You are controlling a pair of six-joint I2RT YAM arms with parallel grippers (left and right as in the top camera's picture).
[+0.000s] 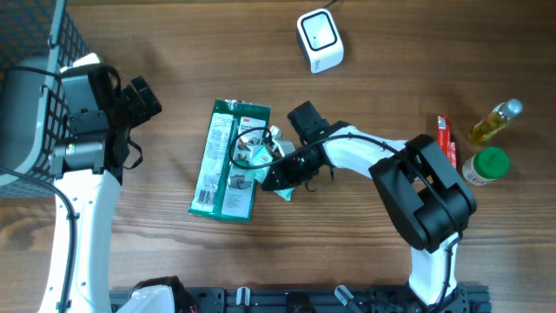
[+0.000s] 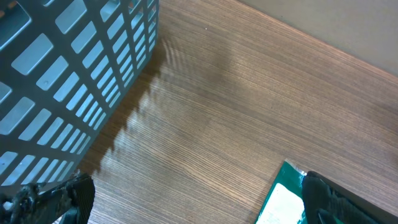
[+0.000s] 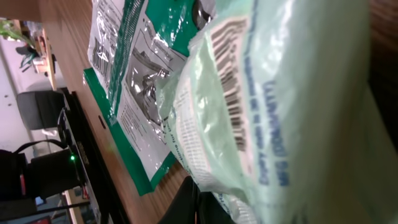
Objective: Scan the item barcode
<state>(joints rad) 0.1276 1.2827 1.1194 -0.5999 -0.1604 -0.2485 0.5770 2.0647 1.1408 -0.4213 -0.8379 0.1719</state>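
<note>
The left claw hangs left of the packet, fingers spread wide, gripping nothing. The right arm reaches in from the packet's right, elbow bent. The right claw is pinched tight on a pouch at the packet's right edge.

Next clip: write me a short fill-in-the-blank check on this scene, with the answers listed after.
The right gripper is shut on a pale pouch printed with a ___.
The left gripper is ___ and empty.
The white scanner lies beyond the big ___ packet.
The basket stands beside the ___ arm.
Missing words: barcode; open; green; left.
</note>
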